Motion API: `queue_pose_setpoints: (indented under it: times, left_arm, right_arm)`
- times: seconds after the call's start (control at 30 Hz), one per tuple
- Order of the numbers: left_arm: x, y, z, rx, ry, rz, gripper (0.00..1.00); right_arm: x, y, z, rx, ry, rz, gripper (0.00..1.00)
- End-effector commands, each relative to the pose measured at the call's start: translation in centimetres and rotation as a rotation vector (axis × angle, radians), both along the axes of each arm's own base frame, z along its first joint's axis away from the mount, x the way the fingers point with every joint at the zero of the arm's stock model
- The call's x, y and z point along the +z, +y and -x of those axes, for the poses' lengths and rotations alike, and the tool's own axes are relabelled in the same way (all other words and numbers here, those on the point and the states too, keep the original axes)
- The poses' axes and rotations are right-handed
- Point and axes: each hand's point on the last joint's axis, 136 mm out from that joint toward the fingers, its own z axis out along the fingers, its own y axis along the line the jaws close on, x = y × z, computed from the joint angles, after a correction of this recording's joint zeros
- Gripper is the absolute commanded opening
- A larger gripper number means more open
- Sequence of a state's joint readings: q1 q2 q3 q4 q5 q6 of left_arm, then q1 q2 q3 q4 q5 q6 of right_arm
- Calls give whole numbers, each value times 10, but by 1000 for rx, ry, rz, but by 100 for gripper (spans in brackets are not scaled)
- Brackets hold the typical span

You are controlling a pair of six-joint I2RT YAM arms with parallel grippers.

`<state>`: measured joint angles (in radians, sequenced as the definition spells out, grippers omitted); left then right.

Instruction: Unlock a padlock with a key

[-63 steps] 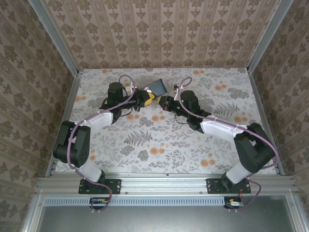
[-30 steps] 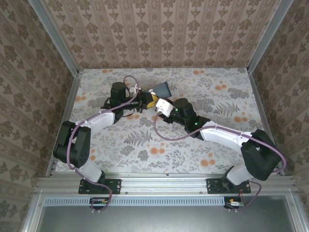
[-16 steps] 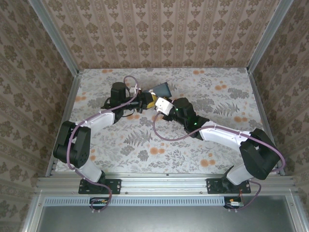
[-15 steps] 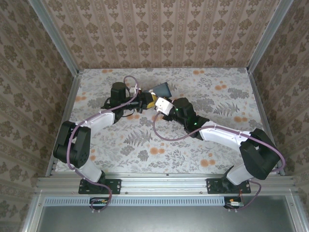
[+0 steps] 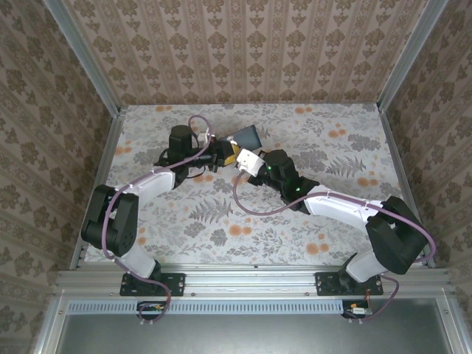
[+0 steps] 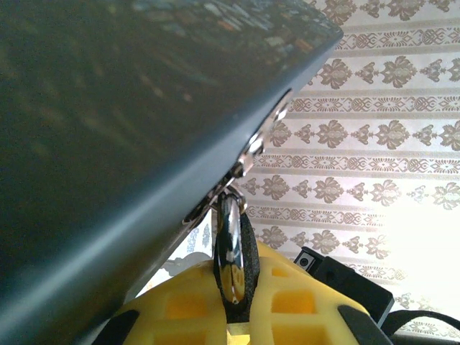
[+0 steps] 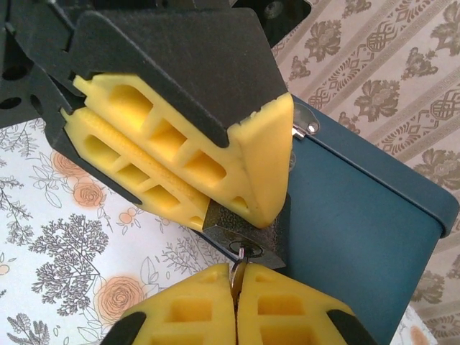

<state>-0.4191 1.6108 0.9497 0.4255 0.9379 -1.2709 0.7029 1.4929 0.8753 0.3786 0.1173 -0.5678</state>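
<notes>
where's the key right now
Right wrist view, bottom centre: the key is pinched by the right gripper, its tip at the padlock that the left gripper holds beside the dark blue box.

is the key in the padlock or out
In, it seems: in the right wrist view the key pinched in the shut right pincer meets the keyhole of the padlock; how deep cannot be told.

Padlock [image 7: 248, 233]: small dark metal body, keyhole face turned away from the dark blue case [image 7: 345, 215], set against the case's front edge below its silver hasp [image 7: 305, 128]. Shackle [image 6: 230, 251]: bright steel, reaching up to that hasp; latch state not discernible. Key [image 7: 238, 260]: thin, seated in the keyhole, just beside the case.
</notes>
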Motion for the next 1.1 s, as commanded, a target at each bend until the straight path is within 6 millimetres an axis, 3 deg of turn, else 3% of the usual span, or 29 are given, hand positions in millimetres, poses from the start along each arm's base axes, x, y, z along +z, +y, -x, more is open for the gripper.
queue_pose_setpoints:
  times: [0.0,0.17,0.3,0.37,0.57,0.7,0.87,1.07]
  left_arm:
    - [53,-1,7,-28,-169,76,0]
    - [57,-5,8,-13,-188,85,0]
    - [55,-8,4,6,-199,98,0]
    - [53,-21,15,-30,-201,106,0]
    - [50,-24,16,-36,-208,111,0]
    - [51,-24,18,-45,-208,106,0]
    - [56,-27,31,-101,-246,100,0]
    - [81,-27,49,-175,-399,108,0]
  right_arm:
    - [4,-3,-3,-56,43,-57,3]
    - [12,0,0,-112,186,-262,0]
    - [19,2,1,-181,354,-553,0]
    - [22,3,1,-198,452,-708,0]
    - [24,-1,-4,-244,687,-1053,0]
    - [29,8,-3,-177,782,-1169,0]
    - [25,4,-11,-165,900,-1237,0]
    - [33,2,-16,-115,1078,-1434,0]
